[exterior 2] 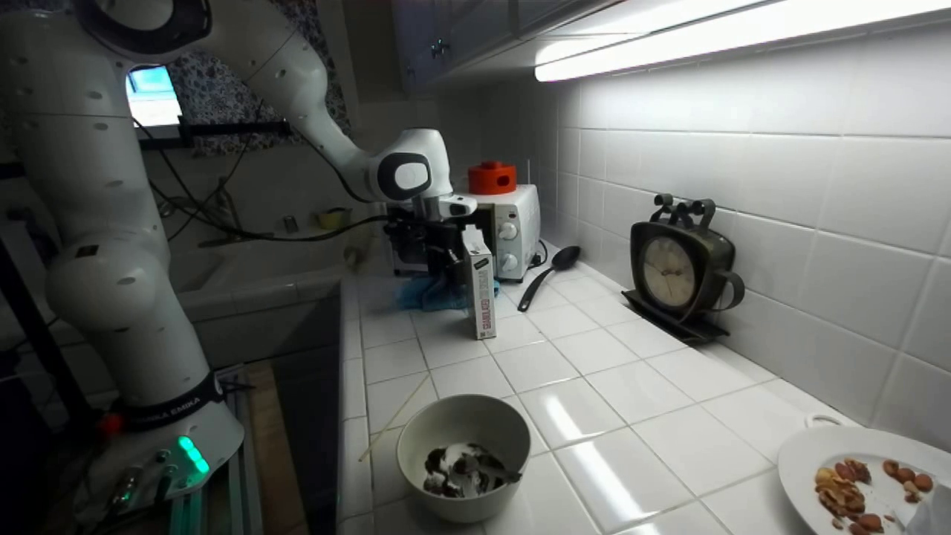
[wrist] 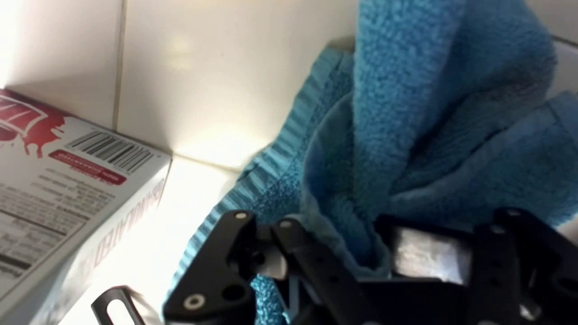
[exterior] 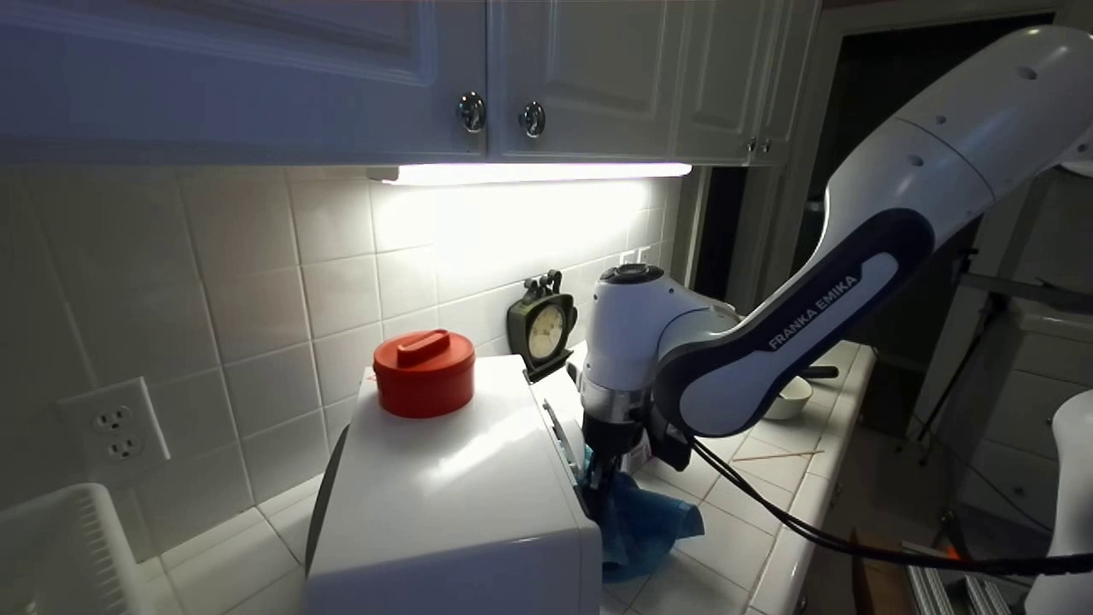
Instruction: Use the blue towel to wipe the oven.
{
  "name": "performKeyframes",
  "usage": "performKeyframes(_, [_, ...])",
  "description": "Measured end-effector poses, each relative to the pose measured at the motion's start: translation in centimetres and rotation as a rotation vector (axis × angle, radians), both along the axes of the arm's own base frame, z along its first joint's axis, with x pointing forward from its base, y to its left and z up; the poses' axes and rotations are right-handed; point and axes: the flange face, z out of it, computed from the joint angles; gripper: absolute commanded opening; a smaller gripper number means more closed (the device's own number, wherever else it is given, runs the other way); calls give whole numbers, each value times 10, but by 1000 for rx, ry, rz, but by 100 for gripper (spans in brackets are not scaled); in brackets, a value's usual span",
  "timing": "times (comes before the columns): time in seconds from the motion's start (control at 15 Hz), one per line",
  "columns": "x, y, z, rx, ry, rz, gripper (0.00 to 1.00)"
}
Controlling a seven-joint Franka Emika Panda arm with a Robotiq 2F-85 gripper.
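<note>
The blue towel lies crumpled on the tiled counter by the front of the white toaster oven, in an exterior view (exterior: 645,525) and in an exterior view (exterior 2: 425,296). It fills much of the wrist view (wrist: 406,90). The oven shows in both exterior views (exterior: 444,487) (exterior 2: 524,223). My gripper points down in front of the oven's face, low over the counter, in both exterior views (exterior: 600,487) (exterior 2: 444,276). In the wrist view, my gripper (wrist: 338,255) has a bunched towel fold between its jaws, with folds converging there. The fingertips are partly hidden by the cloth.
A white sugar box (exterior 2: 481,297) stands close beside the gripper. A red lidded container (exterior: 424,389) sits on the oven. A black spoon (exterior 2: 548,279), a dark clock (exterior 2: 676,271), a bowl (exterior 2: 464,416), a thin stick (exterior 2: 394,417) and a plate (exterior 2: 806,483) are on the counter.
</note>
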Motion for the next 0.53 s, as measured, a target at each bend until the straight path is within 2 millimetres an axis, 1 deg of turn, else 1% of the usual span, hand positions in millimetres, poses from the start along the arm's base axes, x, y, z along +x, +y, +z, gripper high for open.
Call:
performKeyframes(0.33, [-5, 0, 51, 67, -129, -44, 0])
performKeyframes(0.47, [-7, -1, 66, 110, -197, -31, 0])
performKeyframes(0.53, [-8, -2, 70, 129, -232, -1, 0])
